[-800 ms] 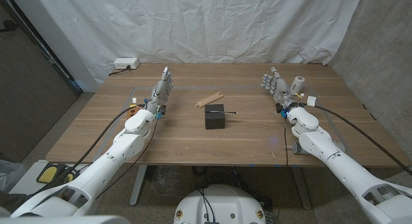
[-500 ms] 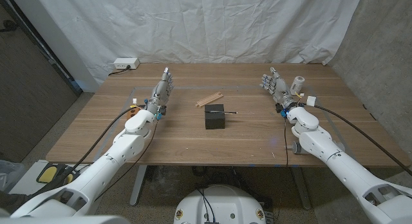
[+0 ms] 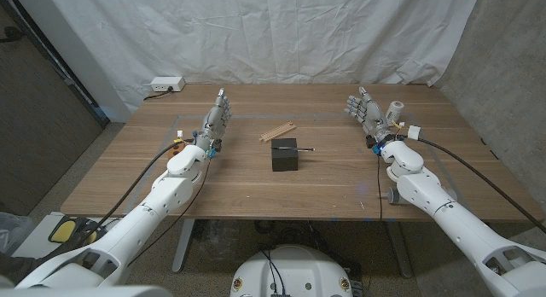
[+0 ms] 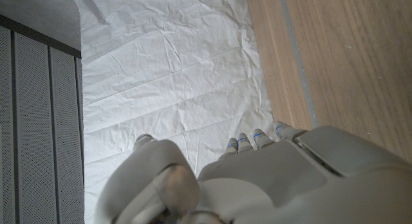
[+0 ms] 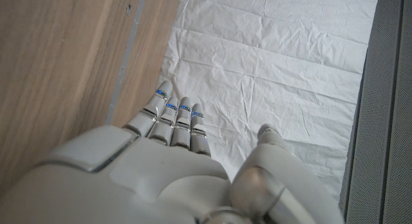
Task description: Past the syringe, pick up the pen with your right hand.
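- Near the table's front half, a black block (image 3: pixel 285 155) is seen at the middle of the wooden table (image 3: pixel 128 173), and a thin dark pen (image 3: pixel 300 148) is laid across its top, one end reaching out over the block's right side.
- Compared with the pictures from 0.8 s and 0.5 s ago, the block and the pen are found at the same place; nothing on the table was moved.
- The right hand (image 3: pixel 368 116) is held upright on the right side, well apart from the pen, fingers straight and released, nothing grasped. Only a very small shift of it toward the far edge is noticed against the earlier pictures.
- The left hand (image 3: pixel 215 122) is held the same way on the left, fingers spread, empty, not changed.
- Farther back, some light wooden sticks (image 3: pixel 278 131) are laid just behind the block.
- No syringe can be recognised.
- It is judged that the reach to the pen is not yet begun; the whole pick remains to be done.
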`<state>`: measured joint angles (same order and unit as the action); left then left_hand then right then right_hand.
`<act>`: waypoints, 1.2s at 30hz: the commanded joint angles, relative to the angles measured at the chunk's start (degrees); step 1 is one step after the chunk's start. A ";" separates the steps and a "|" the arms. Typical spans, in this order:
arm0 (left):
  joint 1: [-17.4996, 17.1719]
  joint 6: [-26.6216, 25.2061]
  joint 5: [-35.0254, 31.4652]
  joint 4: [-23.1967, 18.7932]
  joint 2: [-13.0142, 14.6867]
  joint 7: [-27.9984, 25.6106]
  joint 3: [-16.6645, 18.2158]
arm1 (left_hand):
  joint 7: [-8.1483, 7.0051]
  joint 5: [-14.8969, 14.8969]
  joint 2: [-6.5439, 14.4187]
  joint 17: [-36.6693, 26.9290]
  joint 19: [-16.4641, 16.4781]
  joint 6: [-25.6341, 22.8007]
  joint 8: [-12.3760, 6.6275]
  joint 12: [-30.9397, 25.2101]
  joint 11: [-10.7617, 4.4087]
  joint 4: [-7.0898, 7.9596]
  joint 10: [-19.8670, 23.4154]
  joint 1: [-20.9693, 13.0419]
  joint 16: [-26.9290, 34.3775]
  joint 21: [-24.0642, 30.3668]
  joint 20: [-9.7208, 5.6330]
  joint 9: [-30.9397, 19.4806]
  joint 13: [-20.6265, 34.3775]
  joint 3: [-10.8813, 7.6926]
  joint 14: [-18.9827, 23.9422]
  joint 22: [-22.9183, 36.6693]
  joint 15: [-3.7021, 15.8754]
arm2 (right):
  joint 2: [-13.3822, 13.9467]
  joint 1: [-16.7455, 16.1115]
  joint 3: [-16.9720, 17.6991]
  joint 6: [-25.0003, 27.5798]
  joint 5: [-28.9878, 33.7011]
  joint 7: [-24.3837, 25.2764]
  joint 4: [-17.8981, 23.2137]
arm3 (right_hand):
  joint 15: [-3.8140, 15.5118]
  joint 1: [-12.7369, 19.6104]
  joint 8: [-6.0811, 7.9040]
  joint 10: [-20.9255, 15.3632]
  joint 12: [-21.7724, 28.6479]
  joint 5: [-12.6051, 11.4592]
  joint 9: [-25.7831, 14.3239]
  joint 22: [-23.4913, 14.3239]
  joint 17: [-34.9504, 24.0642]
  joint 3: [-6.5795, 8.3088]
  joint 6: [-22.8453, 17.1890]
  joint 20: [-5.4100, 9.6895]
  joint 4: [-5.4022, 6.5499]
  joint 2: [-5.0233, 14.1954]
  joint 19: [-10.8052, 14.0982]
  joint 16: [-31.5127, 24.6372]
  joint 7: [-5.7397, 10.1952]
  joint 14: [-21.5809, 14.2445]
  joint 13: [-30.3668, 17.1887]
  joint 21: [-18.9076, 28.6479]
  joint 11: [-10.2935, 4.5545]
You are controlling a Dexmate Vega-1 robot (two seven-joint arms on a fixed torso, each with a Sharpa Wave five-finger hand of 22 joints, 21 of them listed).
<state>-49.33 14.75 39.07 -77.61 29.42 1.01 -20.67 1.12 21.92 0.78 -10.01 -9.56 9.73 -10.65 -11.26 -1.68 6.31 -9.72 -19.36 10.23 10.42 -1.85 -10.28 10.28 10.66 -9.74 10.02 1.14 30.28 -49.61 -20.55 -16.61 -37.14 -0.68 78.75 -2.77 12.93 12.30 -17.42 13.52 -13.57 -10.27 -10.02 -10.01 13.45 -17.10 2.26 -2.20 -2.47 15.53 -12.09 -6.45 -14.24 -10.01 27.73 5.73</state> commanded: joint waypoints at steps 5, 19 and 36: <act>-1.21 -0.53 -0.33 -3.02 1.80 -0.59 0.73 | 0.04 0.45 0.34 -0.22 -3.26 5.02 -0.48 -0.13 -0.04 -0.17 -4.09 -0.91 0.26 0.40 -4.93 -0.13 0.12 0.19 -5.54 0.16 -0.09 | 1.35 -2.91 0.67 -1.39 2.03 2.87 5.61 | 0.42 1.18 0.38 -1.12 0.15 0.40 -0.32 -0.12 -0.32 0.44 -1.44 0.11 -0.56 0.24 0.61 -0.14 0.56 -1.11 -0.19 -0.49 -0.44; -2.02 0.74 -1.30 -4.03 2.30 -0.05 0.40 | -0.09 0.63 0.90 -0.21 -3.72 4.77 -0.54 -0.19 -0.22 -0.34 -3.91 -1.48 0.32 0.36 -4.89 -0.14 0.13 0.11 -5.40 0.17 0.05 | 2.74 -5.49 1.00 -1.67 3.43 4.22 9.53 | 0.56 2.01 0.28 -1.25 -0.05 0.68 -0.34 -0.15 -0.33 0.84 -1.86 0.22 -0.97 0.83 0.76 0.11 0.73 -1.13 -0.20 -0.82 -0.60; -3.47 2.41 -1.67 -3.71 1.65 0.11 -0.11 | -0.35 0.79 1.65 -0.20 -4.19 4.79 -0.48 -0.16 -0.45 -0.60 -3.92 -2.29 0.32 0.35 -4.94 -0.14 0.13 -0.10 -5.33 0.18 0.17 | 5.15 -8.47 2.58 -4.70 3.03 1.65 13.23 | 0.82 4.27 0.66 -2.18 -0.20 1.45 -0.40 -0.21 -0.37 1.93 -4.51 0.10 -2.17 2.30 0.73 0.48 1.13 -1.37 -0.23 -1.79 -1.27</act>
<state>-52.14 15.39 37.16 -82.43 32.01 0.32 -20.46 1.12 22.31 2.32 -10.00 -9.56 9.72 -10.65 -11.26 -1.86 6.07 -9.91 -20.89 10.23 10.42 -1.85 -10.26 10.27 10.42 -9.73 10.00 1.14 34.14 -56.42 -18.82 -19.95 -33.78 2.23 89.48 -2.15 16.56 12.52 -18.84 13.52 -12.40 -10.54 -10.01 -10.27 15.22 -20.73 2.35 -3.97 -0.20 15.61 -11.63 -5.32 -14.84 -9.99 26.22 4.71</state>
